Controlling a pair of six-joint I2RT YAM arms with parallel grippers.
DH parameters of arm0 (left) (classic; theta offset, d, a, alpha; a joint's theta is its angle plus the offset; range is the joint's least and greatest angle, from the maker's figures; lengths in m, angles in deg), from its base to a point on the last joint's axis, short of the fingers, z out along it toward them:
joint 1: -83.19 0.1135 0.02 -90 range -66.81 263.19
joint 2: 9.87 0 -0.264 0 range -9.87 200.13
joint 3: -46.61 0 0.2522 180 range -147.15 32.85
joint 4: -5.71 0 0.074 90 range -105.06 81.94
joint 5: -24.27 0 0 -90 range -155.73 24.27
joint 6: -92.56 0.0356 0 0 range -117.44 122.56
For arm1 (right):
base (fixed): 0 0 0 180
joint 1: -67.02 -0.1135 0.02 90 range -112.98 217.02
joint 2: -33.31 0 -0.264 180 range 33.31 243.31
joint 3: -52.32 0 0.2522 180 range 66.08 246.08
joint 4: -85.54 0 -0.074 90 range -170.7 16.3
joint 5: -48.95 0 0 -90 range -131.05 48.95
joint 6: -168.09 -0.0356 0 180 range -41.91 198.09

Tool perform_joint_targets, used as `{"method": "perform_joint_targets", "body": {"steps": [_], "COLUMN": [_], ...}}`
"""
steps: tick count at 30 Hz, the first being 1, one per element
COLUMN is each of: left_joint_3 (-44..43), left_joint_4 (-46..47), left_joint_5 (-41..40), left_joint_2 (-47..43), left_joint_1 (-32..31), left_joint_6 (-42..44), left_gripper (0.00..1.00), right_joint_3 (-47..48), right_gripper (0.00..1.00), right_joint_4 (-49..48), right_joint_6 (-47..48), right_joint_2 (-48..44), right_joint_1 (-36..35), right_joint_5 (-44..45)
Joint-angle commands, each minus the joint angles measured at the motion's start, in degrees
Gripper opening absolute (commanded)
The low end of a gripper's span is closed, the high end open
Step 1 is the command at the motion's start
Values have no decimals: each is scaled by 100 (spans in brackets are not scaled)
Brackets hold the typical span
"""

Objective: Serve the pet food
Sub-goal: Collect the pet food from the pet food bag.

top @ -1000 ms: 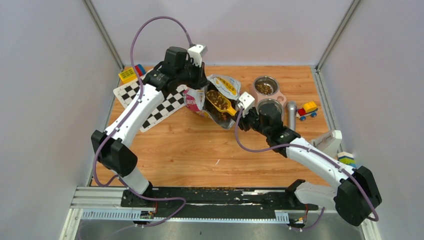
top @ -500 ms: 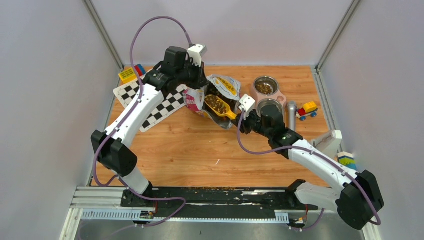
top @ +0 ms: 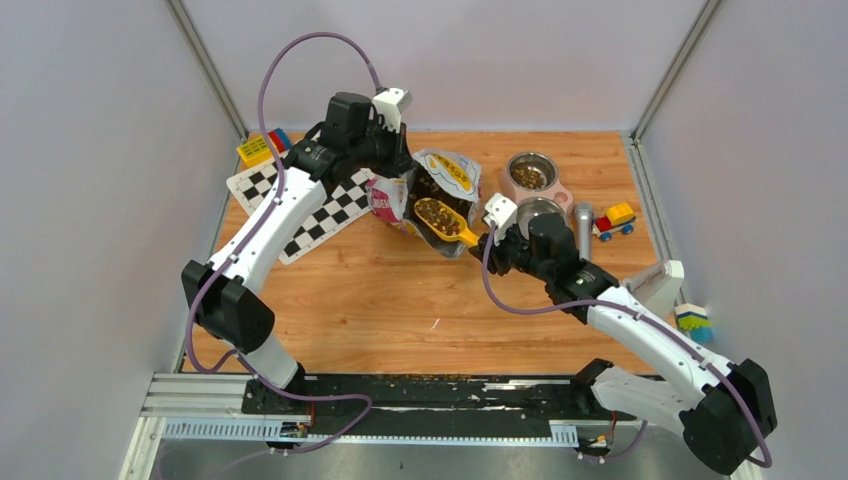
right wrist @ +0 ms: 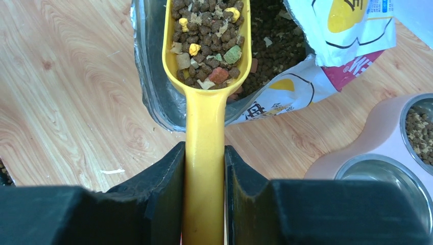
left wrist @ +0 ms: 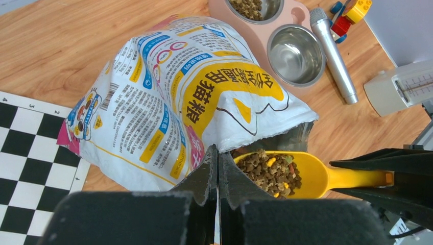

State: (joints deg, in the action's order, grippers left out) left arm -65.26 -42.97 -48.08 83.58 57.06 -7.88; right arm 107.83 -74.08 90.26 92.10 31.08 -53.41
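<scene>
Holding the scoop [right wrist: 204, 120] by its handle, the right pincer [right wrist: 204, 153] is clamped narrow around it. The pet food [right wrist: 207, 41] sits heaped in the scoop, just over the mouth of the bag [left wrist: 168, 97]. The left pincer [left wrist: 218, 155] is pinched shut on the bag's lip. The scoop's long axis runs straight out from the right pincer toward the bag. The empty bowl [left wrist: 296, 55] lies off to the right of that line, far nearer the right arm than the left, so the next move is probably a level swing rightward. Compared with a second ago, the scoop has drawn back from the bag toward the near side of the worktop [right wrist: 76, 76], and the bowl is still partly hidden behind the wrist.
</scene>
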Motion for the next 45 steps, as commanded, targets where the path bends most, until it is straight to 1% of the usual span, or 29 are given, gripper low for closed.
{"method": "perform_joint_targets", "body": {"steps": [1, 4, 9, 12, 16, 19, 21, 22, 23, 25, 26, 28, 29, 30, 31, 32, 34, 36, 39, 40, 45], "left_joint_3": [-335, -341, -314, -322, -314, -299, -293, -291, -290, -288, -299, -320, -317, -298, -293, -289, -296, -278, -242, -243, -276], "left_joint_4": [354, 356, 371, 372, 374, 380, 375, 377, 383, 385, 377, 366, 369, 382, 385, 384, 371, 377, 390, 389, 385], "left_joint_5": [-39, -23, -17, -10, -9, -15, -14, -11, -9, -13, -4, 4, 3, 0, 1, -1, -2, -14, -14, -15, -43], "left_joint_2": [-436, -433, -438, -433, -446, -461, -473, -476, -490, -494, -490, -478, -486, -492, -493, -494, -503, -522, -545, -547, -528], "left_joint_1": [134, 134, 134, 134, 134, 134, 134, 134, 134, 134, 134, 134, 134, 134, 134, 134, 134, 142, 158, 167, 186], "left_joint_6": [-133, -142, -143, -143, -136, -134, -134, -134, -134, -134, -134, -142, -147, -144, -139, -135, -128, -126, -137, -137, -174], "left_gripper": [0, 0, 0, 0, 0, 0, 0, 0, 0, 0, 0, 0, 0, 0, 0, 0, 0, 0, 0, 0, 0], "right_joint_3": [272, 307, 370, 497, 520, 667, 640, 592, 590, 727, 799, 732, 608, 539, 570, 660, 758, 633, 564, 576, 671], "right_gripper": [0, 0, 0, 0, 0, 0, 0, 0, 0, 0, 0, 0, 0, 0, 0, 0, 0, 0, 0, 0, 0], "right_joint_4": [-186, -209, -560, -604, -1133, -869, -1008, -1129, -1139, -772, -694, -915, -1197, -1303, -1203, -939, -716, -845, -710, -447, 117], "right_joint_6": [-38, 58, 174, 283, -54, -87, -462, -528, -480, -234, -181, -488, -492, -332, -178, -152, -251, -90, 135, 149, 226], "right_joint_2": [-7, 217, 492, 657, 632, 782, 744, 673, 644, 797, 904, 889, 787, 731, 764, 833, 886, 721, 404, 279, -112], "right_joint_1": [-14, -31, -49, -146, -150, -163, -118, -85, -80, -115, -214, -230, -149, -119, -133, -158, -173, -157, -141, -141, -141], "right_joint_5": [-346, -498, -459, -419, -50, -312, 5, 1, -111, -715, -631, 156, 214, -102, -402, -524, -289, -105, -194, -242, -302]}}
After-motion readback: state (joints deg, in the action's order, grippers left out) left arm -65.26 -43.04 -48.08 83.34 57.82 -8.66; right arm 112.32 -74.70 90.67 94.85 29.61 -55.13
